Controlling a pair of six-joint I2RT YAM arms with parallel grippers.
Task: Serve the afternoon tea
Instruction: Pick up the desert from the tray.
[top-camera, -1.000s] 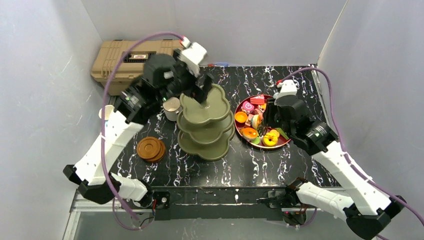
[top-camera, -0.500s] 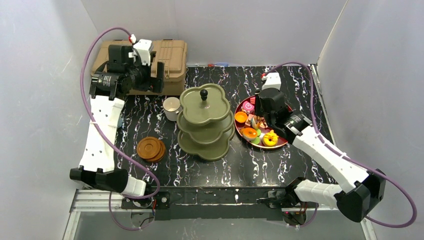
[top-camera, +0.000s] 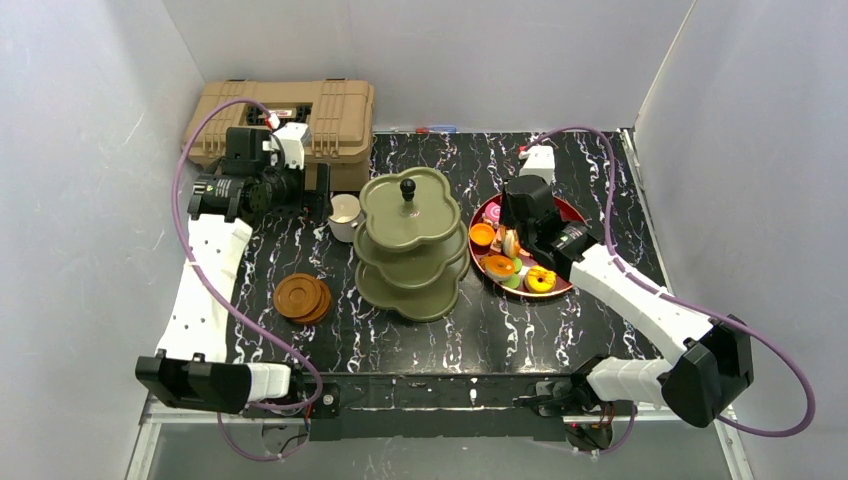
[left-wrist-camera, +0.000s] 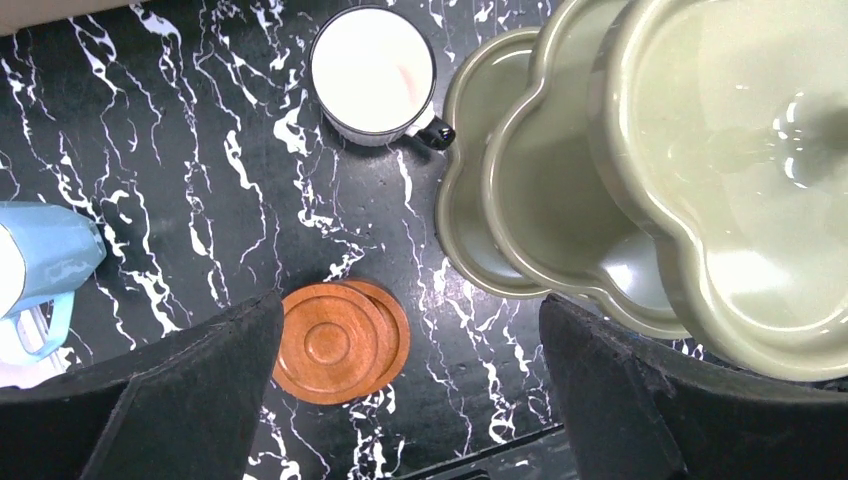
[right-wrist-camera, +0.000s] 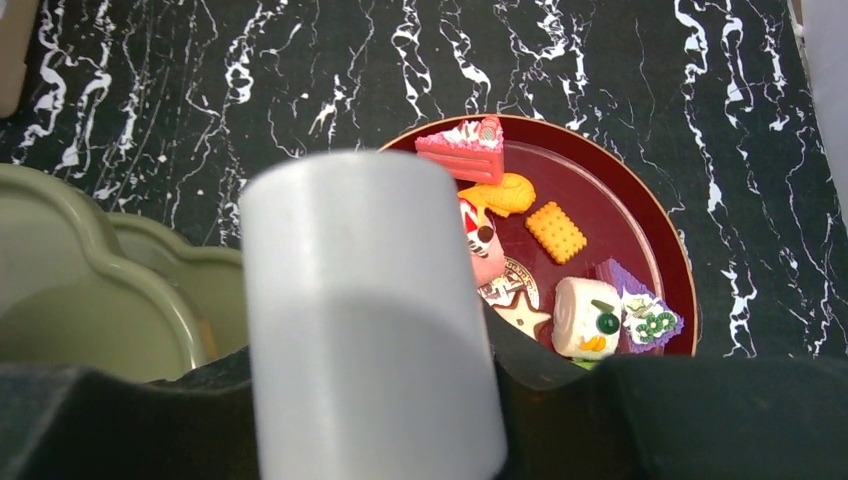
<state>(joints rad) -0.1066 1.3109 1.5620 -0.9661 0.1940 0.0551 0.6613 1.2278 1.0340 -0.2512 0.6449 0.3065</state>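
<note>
Right wrist view: a pair of silvery serving tongs is gripped by the right end effector (top-camera: 512, 225) above the dark-red plate (right-wrist-camera: 640, 230). It should be kept in the grip and used to pick a toy pastry from the plate. The left end effector (left-wrist-camera: 408, 335), wide open and empty, has been withdrawn from the stand's knob (top-camera: 407, 186).

Left fingers (left-wrist-camera: 180, 400) swung from stand knob (top-camera: 407, 187) to toolbox (top-camera: 340, 105).

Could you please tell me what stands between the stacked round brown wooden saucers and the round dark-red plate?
In the top external view, the olive-green three-tier clover-shaped stand stands between the wooden saucers and the dark-red plate.
</note>
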